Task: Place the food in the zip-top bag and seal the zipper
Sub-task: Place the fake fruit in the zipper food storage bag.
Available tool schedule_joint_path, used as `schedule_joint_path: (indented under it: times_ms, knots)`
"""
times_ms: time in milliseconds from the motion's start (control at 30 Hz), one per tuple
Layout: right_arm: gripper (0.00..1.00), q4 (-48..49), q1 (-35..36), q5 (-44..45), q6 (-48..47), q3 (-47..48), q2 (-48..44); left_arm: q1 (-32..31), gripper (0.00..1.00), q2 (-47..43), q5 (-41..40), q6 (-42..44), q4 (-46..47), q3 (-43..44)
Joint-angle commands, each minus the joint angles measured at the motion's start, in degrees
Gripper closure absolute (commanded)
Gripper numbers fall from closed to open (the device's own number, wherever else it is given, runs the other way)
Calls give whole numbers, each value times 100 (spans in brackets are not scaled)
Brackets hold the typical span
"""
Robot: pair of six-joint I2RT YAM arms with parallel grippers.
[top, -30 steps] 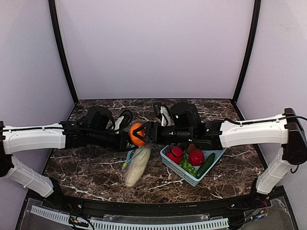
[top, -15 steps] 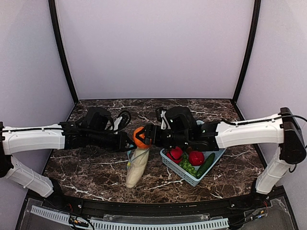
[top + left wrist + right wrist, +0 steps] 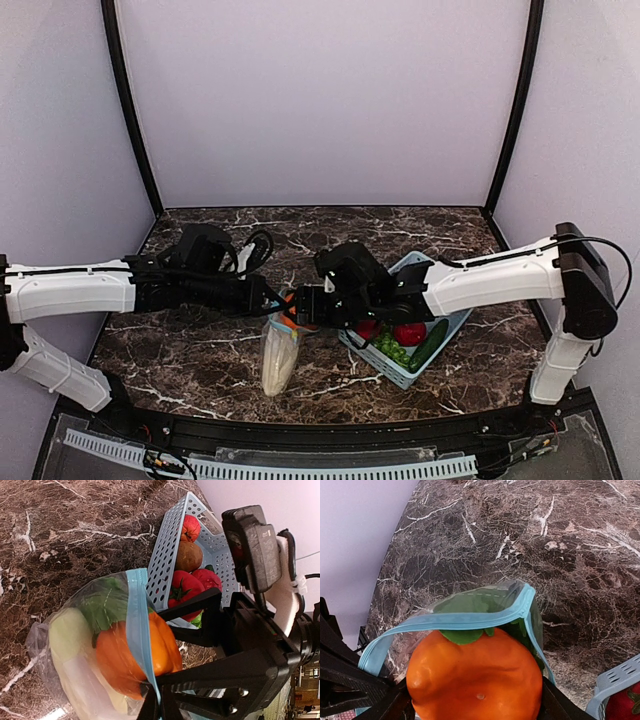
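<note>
The bag [image 3: 278, 352] stands near the middle of the marble table [image 3: 180, 345], its bottom on the stone and its mouth lifted, just left of a light blue basket [image 3: 447, 330]. The left gripper [image 3: 270, 298] is clenched on the zipper strip [image 3: 137, 617] at one end of the mouth and holds it up. The right gripper [image 3: 304, 306] reaches in from the other side with its jaws grasping an orange [image 3: 475, 680] bell pepper, which sits partway through the mouth, one blue lip crossing its face and the other looping behind. A cream squash [image 3: 64, 635] already lies inside the bag against the plastic, with a green leafy piece [image 3: 107, 606] above it. The two grippers meet almost head on over the mouth, and the right arm [image 3: 480, 280] passes above the basket's far part. In the basket lie red pieces [image 3: 187, 587], a brown piece [image 3: 189, 556], green pieces [image 3: 392, 348] and a cucumber [image 3: 430, 345].
</note>
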Motion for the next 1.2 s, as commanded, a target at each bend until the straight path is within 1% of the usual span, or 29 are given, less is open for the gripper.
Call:
schedule_joint_path:
  times_ms: [0, 67, 200, 333, 433, 667, 833, 933, 1033, 1167]
  knots:
    - [50, -184, 94, -93, -111, 308, 171, -9, 99, -112, 214, -36, 328, 4]
    - [47, -180, 97, -120, -159, 336, 196, -10, 99, -97, 322, -42, 400, 5]
    - [32, -179, 95, -131, -286, 447, 157, -6, 99, -98, 390, -69, 422, -4]
    - [22, -236, 97, -42, -390, 395, -99, 3, 99, -223, 143, -81, 215, -55]
    - [17, -265, 90, -28, -517, 284, -378, 15, 99, -315, 12, -77, 97, -113]
    - [7, -429, 97, 15, -615, 27, -1013, 31, 99, -297, 39, -119, 81, -178]
    - [7, -720, 84, 341, -449, -87, -1208, 25, 99, -258, 77, -126, 123, -149]
    - [11, -1000, -10, 501, -53, -200, -1209, 28, 99, -258, 77, -127, 129, -143]
    - [24, -980, -103, 404, 176, -352, -1190, 24, 99, -280, 68, -131, 97, -149]
    - [38, -981, -113, 341, 194, -358, -1068, 24, 99, -291, 54, -130, 78, -176]
